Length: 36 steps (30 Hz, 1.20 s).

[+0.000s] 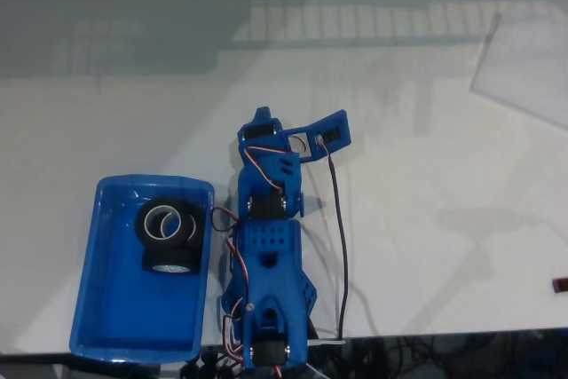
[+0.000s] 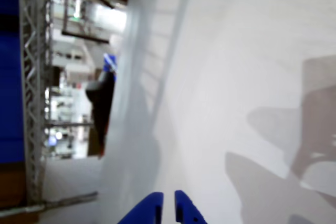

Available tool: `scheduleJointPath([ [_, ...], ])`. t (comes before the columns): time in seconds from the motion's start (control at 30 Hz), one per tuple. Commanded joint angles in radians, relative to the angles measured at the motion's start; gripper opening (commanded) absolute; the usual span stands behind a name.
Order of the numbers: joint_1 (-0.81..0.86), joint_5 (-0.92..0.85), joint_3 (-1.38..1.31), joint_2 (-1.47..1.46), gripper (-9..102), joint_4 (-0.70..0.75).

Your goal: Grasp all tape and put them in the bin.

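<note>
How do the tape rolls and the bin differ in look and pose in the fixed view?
The tape rolls are black rings with pale inner cores; the bin is a bright blue rectangle with rounded corners. The rolls are small and bunched toward the bin's upper end, overlapping one another; the bin is far larger and sits flat on the white table. Both lie left of the arm.

A lab or workshop hall, by the look of it — a white table (image 1: 426, 219) carries a blue printed arm (image 1: 271, 255) with bare wires, and the wrist view shows a metal truss (image 2: 32, 87) and blurred shelving (image 2: 68, 103) beyond the table's edge.
</note>
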Motion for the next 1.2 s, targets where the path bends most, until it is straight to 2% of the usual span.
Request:
scheduleJointPath([
  [0.0,0.0,-0.017,0.044,0.02,0,0.041],
  [0.37,0.012,0.0,0.041,0.021,0,0.098],
  [1.17,0.017,0.012,0.038,0.021,0,0.106],
])
